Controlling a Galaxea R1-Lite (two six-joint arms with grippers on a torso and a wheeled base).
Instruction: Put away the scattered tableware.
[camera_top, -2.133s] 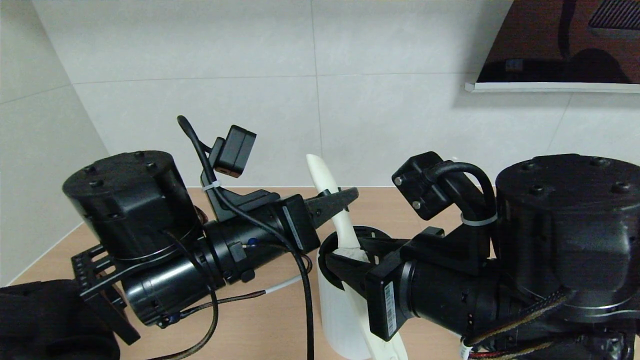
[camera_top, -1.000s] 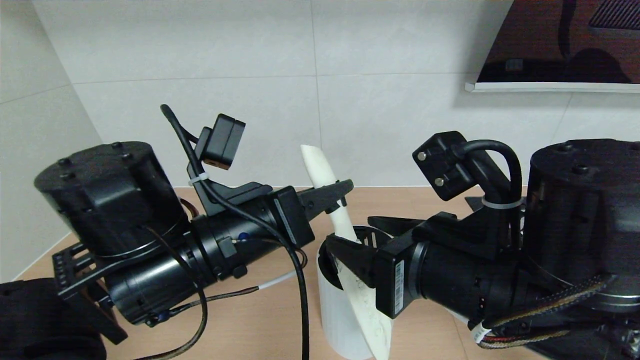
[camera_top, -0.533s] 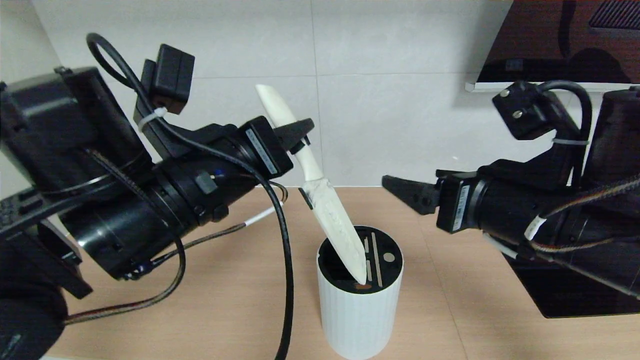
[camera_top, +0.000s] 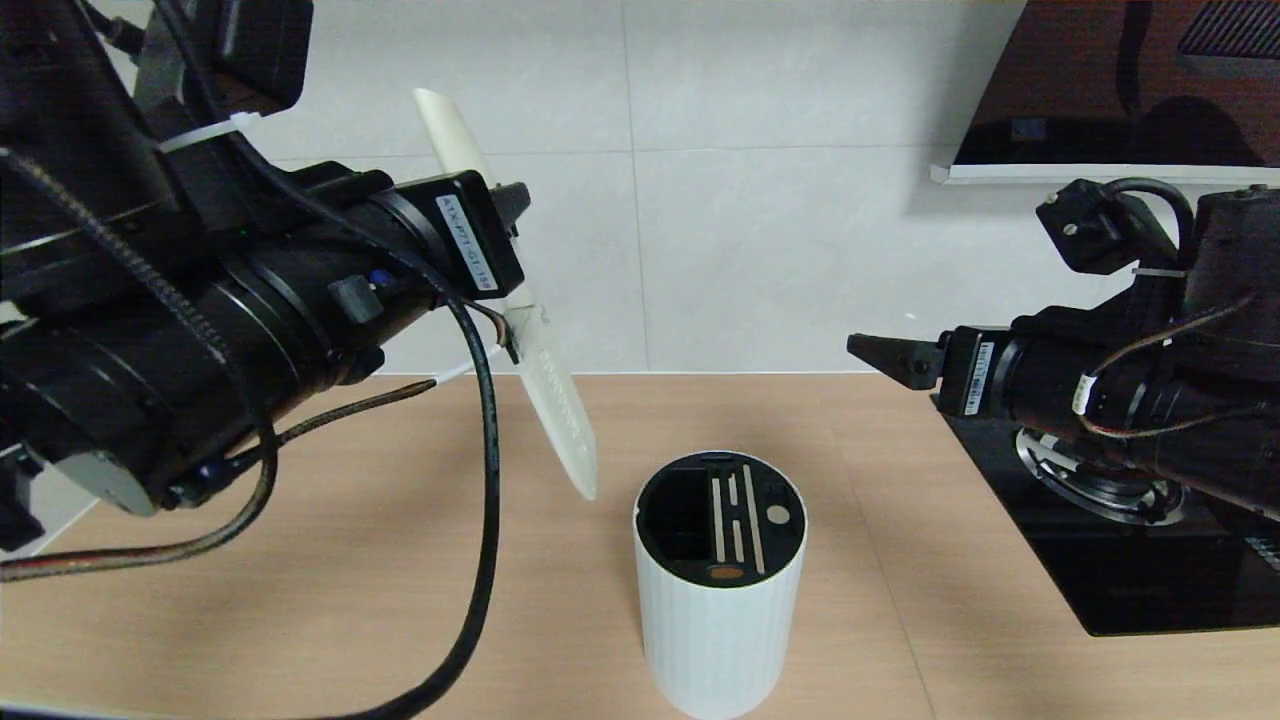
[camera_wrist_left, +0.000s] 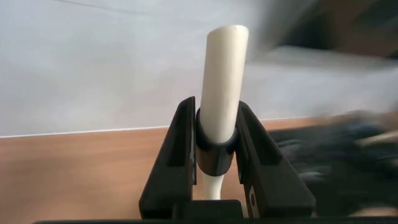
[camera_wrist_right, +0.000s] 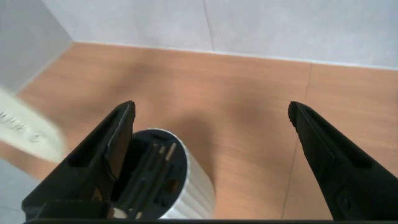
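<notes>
My left gripper is shut on the handle of a white knife, held high at the left. The cream handle sticks up between the jaws, and the blade hangs down with its tip above and left of the white ribbed knife holder. The holder stands on the wooden counter; its black top has slots and a wide opening. My right gripper is open, off to the right and higher than the holder, with nothing between its fingers.
A black cooktop is set into the counter at the right, under my right arm. A tiled wall runs behind, with a dark range hood at the upper right.
My left gripper lifted the knife up and to the left, pulling its blade clear of the holder. My right gripper let go of the knife and drew back to the right.
</notes>
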